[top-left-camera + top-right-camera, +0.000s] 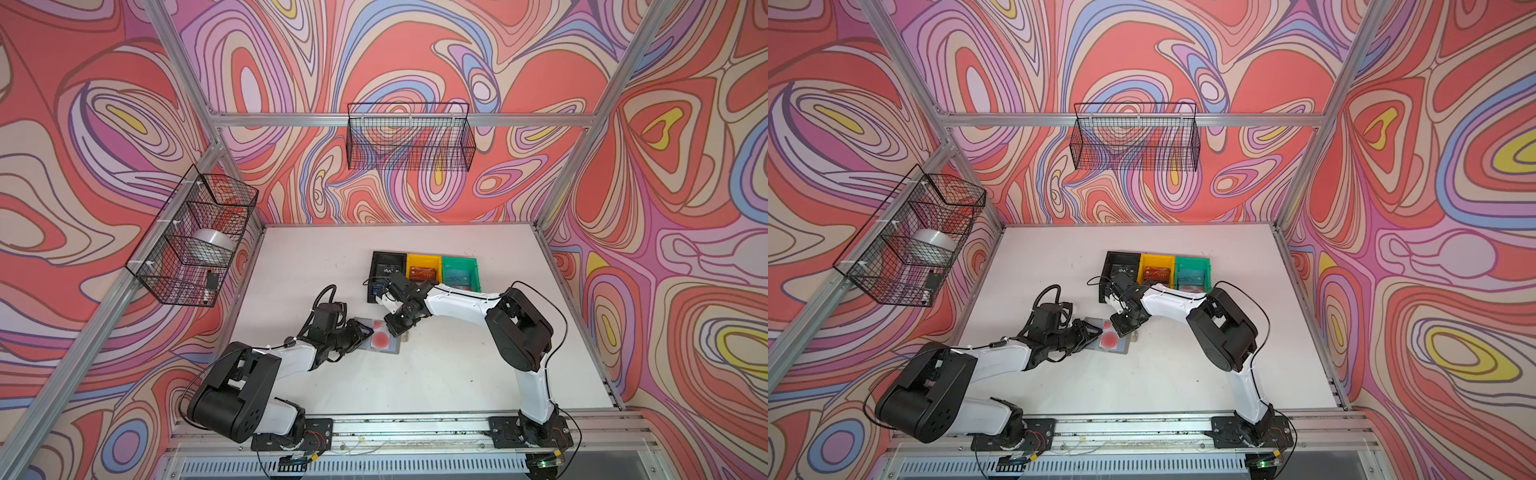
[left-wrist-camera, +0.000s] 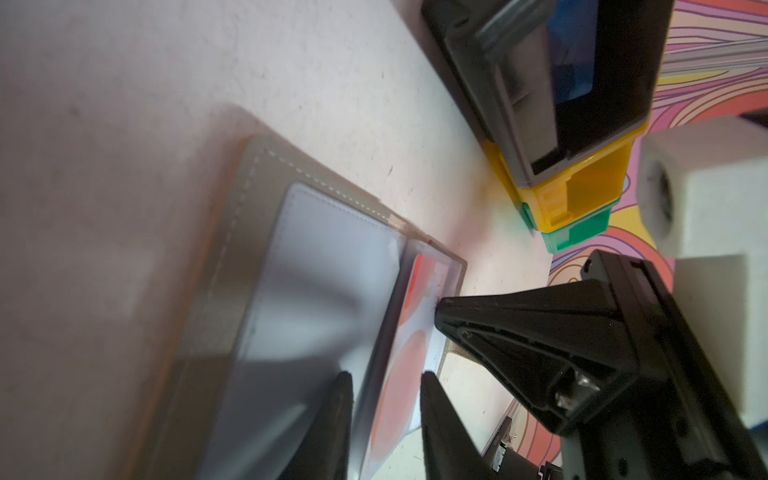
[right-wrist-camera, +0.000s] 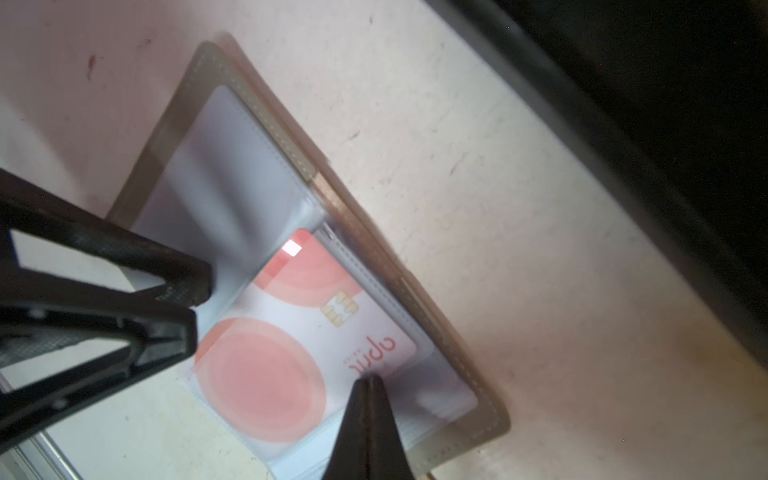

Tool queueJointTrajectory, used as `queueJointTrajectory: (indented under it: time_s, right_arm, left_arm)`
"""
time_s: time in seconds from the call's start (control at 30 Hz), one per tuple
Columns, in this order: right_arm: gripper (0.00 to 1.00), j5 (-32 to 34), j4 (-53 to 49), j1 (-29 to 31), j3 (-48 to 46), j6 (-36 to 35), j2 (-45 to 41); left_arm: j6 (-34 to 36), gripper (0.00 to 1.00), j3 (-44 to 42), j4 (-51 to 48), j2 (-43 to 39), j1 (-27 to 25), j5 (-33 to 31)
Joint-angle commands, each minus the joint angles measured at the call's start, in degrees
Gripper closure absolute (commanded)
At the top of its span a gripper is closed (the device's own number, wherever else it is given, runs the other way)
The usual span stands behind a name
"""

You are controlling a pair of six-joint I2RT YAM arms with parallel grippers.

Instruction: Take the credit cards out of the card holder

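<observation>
Midway across the white table (image 1: 436, 374) the card holder (image 3: 286, 149) lies open, grey with pale stitching, its clear sleeves glossy and rippled. One sleeve holds a pale card (image 3: 291, 332) with red circles and a gold chip. The left gripper (image 2: 386, 376) stands on a sleeve, jaws narrowly apart. The right gripper (image 3: 370, 384), jaws pressed together, touches the card's long edge; whether it pinches the card I cannot tell. Behind, a black bin (image 1: 388, 253), yellow bin (image 1: 424, 257) and green bin (image 1: 459, 259) touch in a row, the right arm crossing the black one. A dark card (image 1: 388, 271) and a red-brown card (image 1: 423, 274) inside read "VIP".
</observation>
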Motion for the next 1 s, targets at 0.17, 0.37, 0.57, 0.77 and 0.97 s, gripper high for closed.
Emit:
queueJointTrajectory:
  time_s: [0.17,0.37,0.57,0.77,0.97]
  right_arm:
    - [0.99,-1.3,0.4,0.1,-0.8,0.3,2.6]
    - [0.99,-1.0,0.2,0.0,-1.1,0.3,2.8]
    - [0.99,-1.1,0.2,0.1,-1.2,0.4,3.2]
    - [0.99,-1.2,0.0,0.0,-1.3,0.3,3.2]
    - [0.98,-1.2,0.0,0.1,-1.4,0.3,3.2]
  left_arm:
    - [-0.6,0.7,0.4,3.5,2.2,-0.3,0.6]
    - [-0.4,0.75,0.6,3.0,2.2,-0.3,0.6]
    - [0.0,0.8,0.5,1.7,1.4,-0.3,0.3]
    - [1.0,0.83,0.5,-1.0,0.0,-0.3,-0.8]
    - [1.1,0.86,0.6,-1.3,0.0,-0.3,-1.0]
